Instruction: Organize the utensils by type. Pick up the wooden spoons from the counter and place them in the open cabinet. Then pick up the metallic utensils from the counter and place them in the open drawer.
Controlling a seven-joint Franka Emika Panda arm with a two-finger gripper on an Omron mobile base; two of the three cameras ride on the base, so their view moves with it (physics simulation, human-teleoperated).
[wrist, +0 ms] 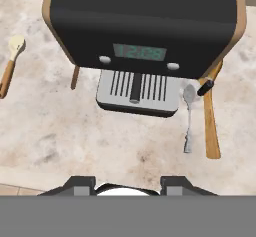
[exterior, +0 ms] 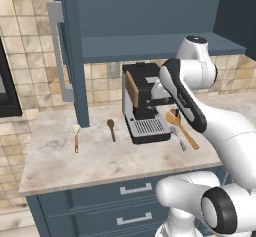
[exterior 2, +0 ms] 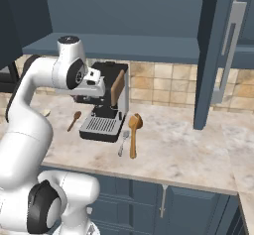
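Gripper (wrist: 128, 183) jaws stand apart, grasping nothing, hovering above the counter (wrist: 75, 136) before the coffee machine (wrist: 145, 26). Ahead to the right, the metal spoon (wrist: 188, 116) lies just beside the large wooden spoon (wrist: 210, 121). Ahead to the left, the dark brown spoon (exterior: 111, 129) lies partly hidden behind the machine; farther left lies the cream-bowled spoon (wrist: 12, 61). The open cabinet (exterior: 150, 26) is overhead.
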